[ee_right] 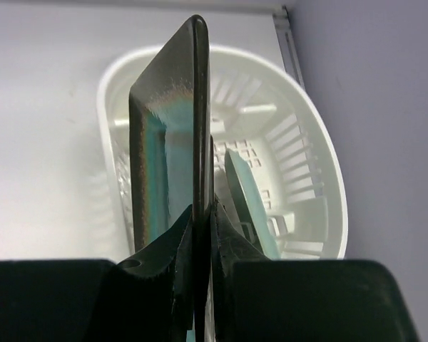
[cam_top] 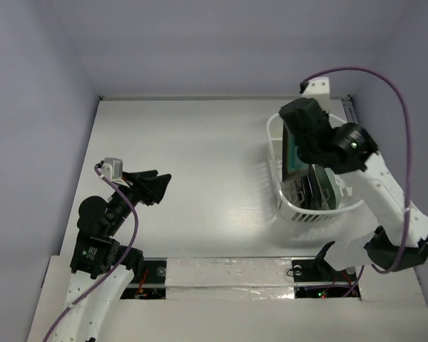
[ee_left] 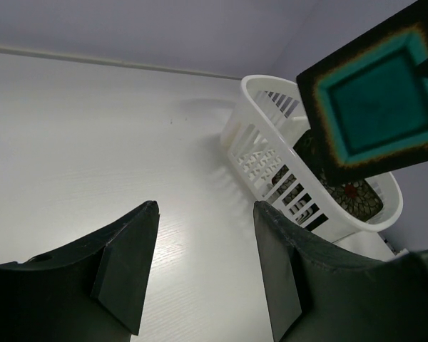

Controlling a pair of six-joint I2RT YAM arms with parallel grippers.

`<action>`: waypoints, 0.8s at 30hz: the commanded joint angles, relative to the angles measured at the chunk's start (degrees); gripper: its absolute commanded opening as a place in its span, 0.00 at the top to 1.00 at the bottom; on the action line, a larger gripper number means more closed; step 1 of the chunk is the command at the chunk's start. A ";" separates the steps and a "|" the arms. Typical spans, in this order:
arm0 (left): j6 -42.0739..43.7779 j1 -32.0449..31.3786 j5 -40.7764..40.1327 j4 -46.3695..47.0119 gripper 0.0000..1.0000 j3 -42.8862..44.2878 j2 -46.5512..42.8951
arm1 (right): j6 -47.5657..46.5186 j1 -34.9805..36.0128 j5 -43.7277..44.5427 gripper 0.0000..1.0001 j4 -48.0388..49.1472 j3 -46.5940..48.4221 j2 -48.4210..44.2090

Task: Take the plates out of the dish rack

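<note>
The right pincer (ee_right: 203, 217) is clamping the square dark-rimmed, teal-centred plate (ee_right: 157, 142) upright by its side edge, above the white slotted plastic dish rack (ee_right: 310, 164); the left pincer (ee_left: 205, 214) is gaping empty, well apart leftward over the white counter (cam_top: 200, 157).

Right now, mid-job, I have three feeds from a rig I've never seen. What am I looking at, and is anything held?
Two robot arms are bolted at the near edge of a white table. The wide picture looks down from above and behind them. The other two come from a camera on each wrist, so each shows its own fingers. The right gripper is shut on the edge of a square dark-rimmed plate with a teal centre, held up over the white dish rack. Other plates sit inside the rack. The left gripper is open, holds nothing and hangs above the table, pointing toward the rack.
</note>
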 commanded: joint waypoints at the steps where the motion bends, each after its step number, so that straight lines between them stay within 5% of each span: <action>1: 0.06 -0.31 0.81 2.81 0.47 -0.09 -0.29 | -2.47 0.99 2.30 1.00 7.80 5.39 -7.77; 9: -0.03 -0.31 -0.95 2.19 0.48 0.08 -0.82 | -2.92 1.00 -24.39 1.00 40.11 -9.36 -11.83; 24: -0.12 0.74 -3.67 1.14 0.50 0.44 -2.31 | 20.45 1.00 -45.79 1.00 77.24 -12.28 19.01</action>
